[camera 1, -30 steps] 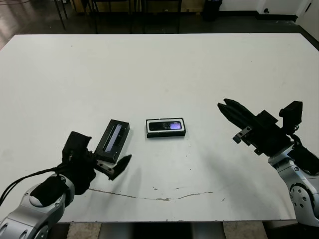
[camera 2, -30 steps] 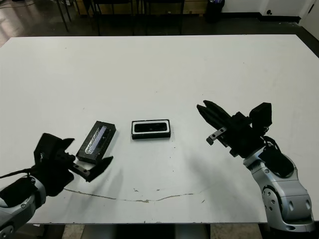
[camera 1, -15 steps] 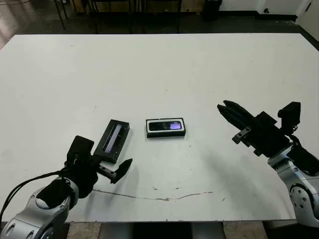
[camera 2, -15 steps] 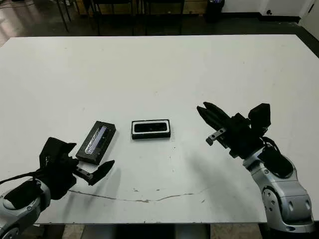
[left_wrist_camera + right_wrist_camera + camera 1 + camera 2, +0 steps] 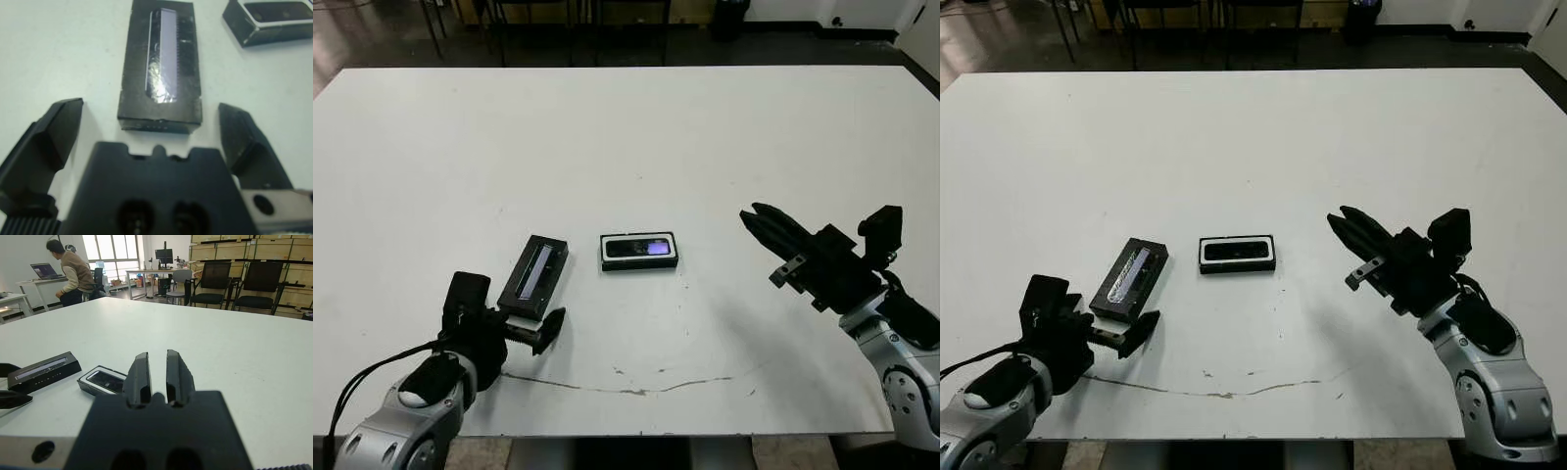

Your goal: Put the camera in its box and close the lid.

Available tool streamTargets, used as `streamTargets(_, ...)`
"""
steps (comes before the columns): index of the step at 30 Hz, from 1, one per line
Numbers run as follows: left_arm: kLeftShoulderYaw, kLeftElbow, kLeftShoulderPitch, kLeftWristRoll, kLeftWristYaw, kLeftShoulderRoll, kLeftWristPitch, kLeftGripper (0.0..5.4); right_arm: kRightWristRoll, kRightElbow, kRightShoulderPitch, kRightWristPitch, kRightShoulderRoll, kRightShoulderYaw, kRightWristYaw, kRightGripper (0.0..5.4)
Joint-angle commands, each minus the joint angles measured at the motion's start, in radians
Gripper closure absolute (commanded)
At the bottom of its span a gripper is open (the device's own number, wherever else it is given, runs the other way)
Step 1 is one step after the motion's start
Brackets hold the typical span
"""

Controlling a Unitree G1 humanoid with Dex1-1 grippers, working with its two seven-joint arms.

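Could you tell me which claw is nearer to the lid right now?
Left. The left claw sits open just short of the lid, at its near end, not touching it. The right claw hovers far off, beyond the box.

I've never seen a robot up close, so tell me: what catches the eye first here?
Two silver arms reach in over a big white table. The left gripper is open just short of the near end of a flat black lid, while the right gripper hovers shut off to the right. Between them, mid-table, sits the box with the camera inside, its lens glinting purple.
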Motion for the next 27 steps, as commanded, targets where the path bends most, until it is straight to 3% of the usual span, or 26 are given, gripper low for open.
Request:
streamTargets(1, 0.007, 0.009, 0.012, -0.013, 0.015, -0.036, 0.052, 0.02, -0.001, 0.011, 0.008, 0.006, 0.0, -0.002, 0.004, 5.4)
streamTargets(8, 0.009, 0.024, 0.007, 0.004, 0.067, -0.105, 0.064, 0.24, -0.004, 0.001, 0.012, 0.004, 0.0, -0.001, -0.001, 5.4)
streamTargets(17, -0.017, 0.022, 0.002, 0.021, 0.077, -0.101, 0.042, 2.3, -0.005, -0.004, 0.016, 0.008, 0.002, 0.0, -0.006, 5.4)
streamTargets(23, -0.056, 0.045, 0.015, 0.057, 0.056, -0.054, -0.047, 3.71, -0.003, -0.008, 0.017, 0.016, 0.001, 0.0, -0.013, 5.4)
streamTargets(27, -0.067, 0.06, 0.021, 0.078, 0.05, -0.042, -0.078, 4.35, -0.006, 0.002, 0.019, -0.002, 0.005, 0.001, -0.006, 5.4)
